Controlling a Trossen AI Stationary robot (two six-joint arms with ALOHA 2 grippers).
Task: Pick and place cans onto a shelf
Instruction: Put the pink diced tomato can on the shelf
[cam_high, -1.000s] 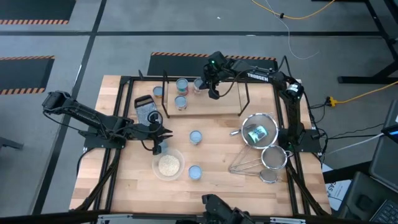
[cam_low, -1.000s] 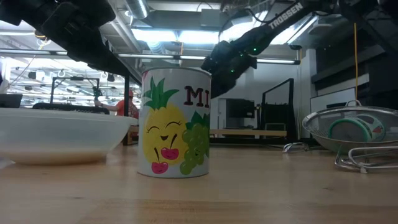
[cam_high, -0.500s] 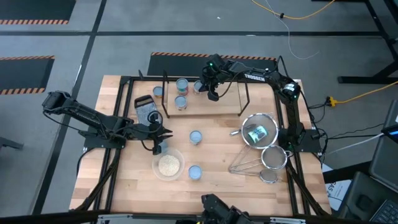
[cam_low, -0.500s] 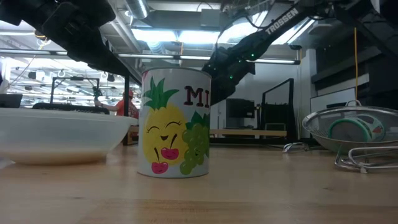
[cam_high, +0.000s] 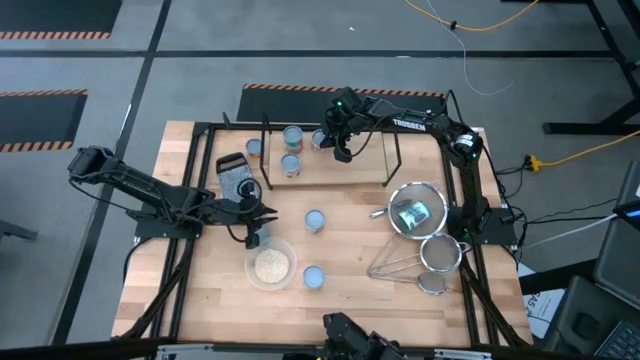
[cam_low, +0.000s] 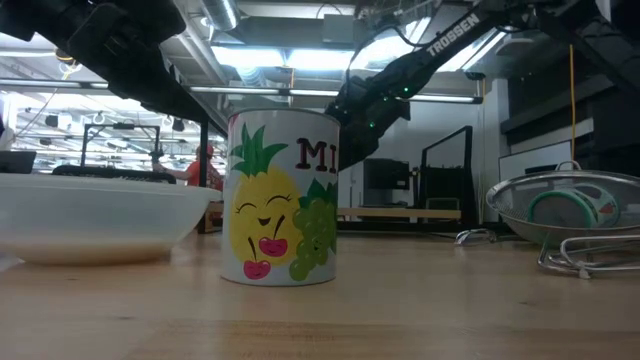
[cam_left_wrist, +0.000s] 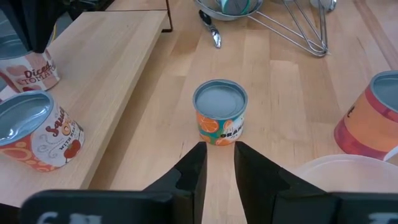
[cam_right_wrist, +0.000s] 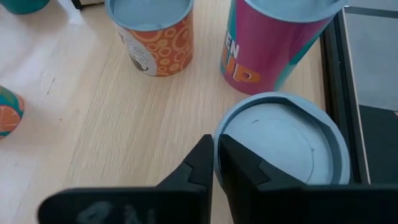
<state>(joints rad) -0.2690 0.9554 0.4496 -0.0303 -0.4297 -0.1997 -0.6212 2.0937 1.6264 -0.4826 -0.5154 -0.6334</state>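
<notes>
The shelf (cam_high: 350, 170) stands at the table's far middle with several cans on it, among them an orange one (cam_right_wrist: 149, 37) and a pink one (cam_right_wrist: 273, 37). My right gripper (cam_high: 340, 148) is over the shelf's left part, shut at the rim of a blue-topped can (cam_right_wrist: 286, 140) that stands on the board. My left gripper (cam_left_wrist: 219, 158) hovers open at mid-left, nothing between its fingers. An orange-label can (cam_left_wrist: 220, 112) stands on the table just ahead of it. One more can (cam_high: 314, 278) stands near the front edge. My right gripper has the blue-topped can by its top rim (cam_right_wrist: 219, 132), on the side nearest the wrist. One finger (cam_right_wrist: 239, 165) lies over the lid and the other (cam_right_wrist: 196, 165) stands outside the wall. The fingers slant down from above. The can stands upright on the shelf board (cam_right_wrist: 93, 124).
A clear bowl of grains (cam_high: 270, 266) sits at the front left, beside my left gripper. Wire strainers (cam_high: 415, 212) lie at the right. A grey device (cam_high: 235, 178) lies left of the shelf. Bare board stretches along the shelf's right half.
</notes>
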